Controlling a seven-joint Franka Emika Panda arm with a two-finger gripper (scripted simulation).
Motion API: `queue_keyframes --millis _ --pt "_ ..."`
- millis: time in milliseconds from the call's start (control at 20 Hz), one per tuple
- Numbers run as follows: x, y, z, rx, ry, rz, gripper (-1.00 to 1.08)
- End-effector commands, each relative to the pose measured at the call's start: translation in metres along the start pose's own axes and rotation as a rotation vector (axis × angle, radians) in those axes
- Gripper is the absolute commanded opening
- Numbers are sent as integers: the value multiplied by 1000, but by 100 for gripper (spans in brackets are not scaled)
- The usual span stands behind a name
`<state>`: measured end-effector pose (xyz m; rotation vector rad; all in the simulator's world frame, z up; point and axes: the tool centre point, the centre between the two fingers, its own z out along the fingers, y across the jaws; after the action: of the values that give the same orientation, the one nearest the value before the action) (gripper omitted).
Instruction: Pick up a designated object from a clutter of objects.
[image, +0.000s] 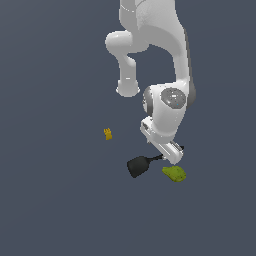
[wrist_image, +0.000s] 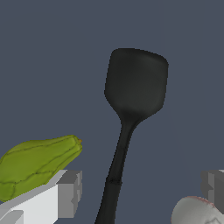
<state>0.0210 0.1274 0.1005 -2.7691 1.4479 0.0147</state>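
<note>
On the flat dark grey-blue floor (image: 55, 200), the black spatula with a broad squarish blade and a long thin handle (image: 140, 165) lies flat, its blade toward the exterior view's left and its handle running toward the exterior view's right, where it passes under the white arm's wrist (image: 167, 112). Low over that handle sits the gripper (image: 172, 154), tilted, with the arm's white links rising above it out of the frame.

Seen from the wrist view, the spatula (wrist_image: 131, 113) lies lengthwise between the two grey fingertips (wrist_image: 70, 193), which stand wide apart on either side of the handle with clear floor between each pad and the handle; the hand is spread and grasps nothing. How far above the floor the pads sit is hard to judge from either view.

Just beside the gripper, on the exterior view's right of the blade, rests the flat yellow-green lump with a wrinkled surface (image: 175, 173); in the wrist view it (wrist_image: 37, 164) shows partly behind one finger. A white ball with red stitching (wrist_image: 199, 212) peeks in near the other finger in the wrist view, cut off by the frame edge. Well apart, toward the exterior view's left, lies a tiny yellow piece (image: 108, 134).
</note>
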Motion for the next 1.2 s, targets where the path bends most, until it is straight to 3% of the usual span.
queue_keyframes --millis 0,450,1150 --pt "-5 -1 10 -3 4 47 100" --pt "-16 -2 31 -9 15 140 100" --pt "-17 -1 59 -10 16 148 100"
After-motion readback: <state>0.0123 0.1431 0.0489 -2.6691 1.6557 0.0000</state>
